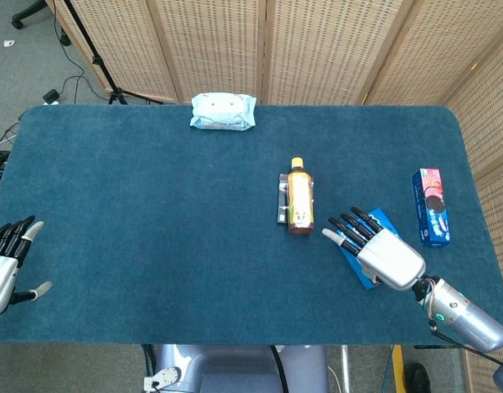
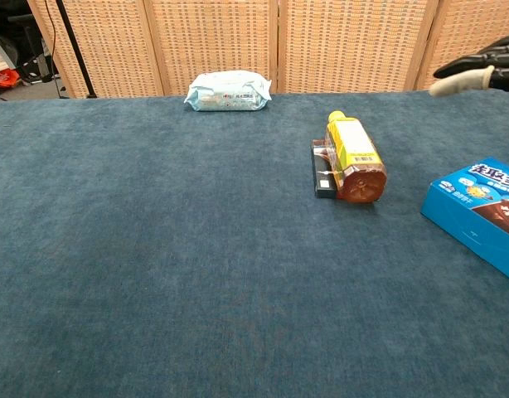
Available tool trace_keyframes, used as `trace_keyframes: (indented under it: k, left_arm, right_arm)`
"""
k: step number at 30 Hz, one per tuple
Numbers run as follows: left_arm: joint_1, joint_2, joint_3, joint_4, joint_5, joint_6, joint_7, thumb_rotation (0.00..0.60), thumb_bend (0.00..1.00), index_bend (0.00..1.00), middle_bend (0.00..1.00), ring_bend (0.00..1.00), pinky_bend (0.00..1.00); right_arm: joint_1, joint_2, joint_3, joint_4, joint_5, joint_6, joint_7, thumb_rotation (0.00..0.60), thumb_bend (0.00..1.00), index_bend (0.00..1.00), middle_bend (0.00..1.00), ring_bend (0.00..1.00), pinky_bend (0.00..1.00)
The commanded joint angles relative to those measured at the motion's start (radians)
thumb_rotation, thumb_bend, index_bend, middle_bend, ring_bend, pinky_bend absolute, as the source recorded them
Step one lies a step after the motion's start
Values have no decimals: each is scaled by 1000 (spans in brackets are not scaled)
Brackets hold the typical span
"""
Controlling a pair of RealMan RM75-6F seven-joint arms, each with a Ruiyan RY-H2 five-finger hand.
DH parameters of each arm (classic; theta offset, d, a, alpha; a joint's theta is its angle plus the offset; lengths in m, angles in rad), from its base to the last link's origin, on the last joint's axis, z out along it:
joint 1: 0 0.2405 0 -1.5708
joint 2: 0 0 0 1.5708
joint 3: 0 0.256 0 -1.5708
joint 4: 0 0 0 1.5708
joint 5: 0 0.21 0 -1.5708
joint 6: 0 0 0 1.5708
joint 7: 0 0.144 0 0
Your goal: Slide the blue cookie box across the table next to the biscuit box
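Note:
The blue cookie box lies flat on the blue table cloth at the right; in the head view only its edges show under my right hand. My right hand hovers above the box with its fingers spread and holds nothing; its fingertips show high at the right edge of the chest view. The biscuit box, blue with a pink end, lies further right near the table's edge. My left hand hovers open at the table's front left corner.
A yellow-labelled drink bottle lies on its side on a dark flat pack just left of the cookie box. A pale blue wipes pack sits at the back edge. Wicker screens stand behind the table.

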Motion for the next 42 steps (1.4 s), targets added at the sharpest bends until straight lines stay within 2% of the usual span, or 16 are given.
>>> trace_keyframes:
  k: [1, 10, 19, 28, 37, 42]
  left_arm:
    - [1, 0, -1, 0, -2, 2, 3, 600, 0, 0, 0, 0, 0]
    - [-3, 0, 0, -1, 4, -2, 3, 600, 0, 0, 0, 0, 0]
    - [-1, 0, 0, 1, 6, 3, -6, 600, 0, 0, 0, 0, 0]
    - [4, -5, 0, 4, 12, 16, -4, 600, 0, 0, 0, 0, 0]
    - [4, -4, -1, 5, 9, 15, -9, 600, 0, 0, 0, 0, 0]
    - [4, -4, 0, 4, 11, 15, -7, 600, 0, 0, 0, 0, 0]
  right_arm:
    - [-61, -58, -5, 109, 2, 40, 74, 600, 0, 0, 0, 0, 0]
    - [-146, -180, -16, 306, 19, 79, 180, 600, 0, 0, 0, 0, 0]
    - [-180, -210, -33, 361, 14, 61, 216, 600, 0, 0, 0, 0, 0]
    - [-183, -289, -5, 460, 36, 36, 261, 600, 0, 0, 0, 0, 0]
    - [-179, -309, 0, 480, 39, 9, 274, 600, 0, 0, 0, 0, 0]
    - [-171, -338, 25, 503, 56, 7, 297, 600, 0, 0, 0, 0, 0]
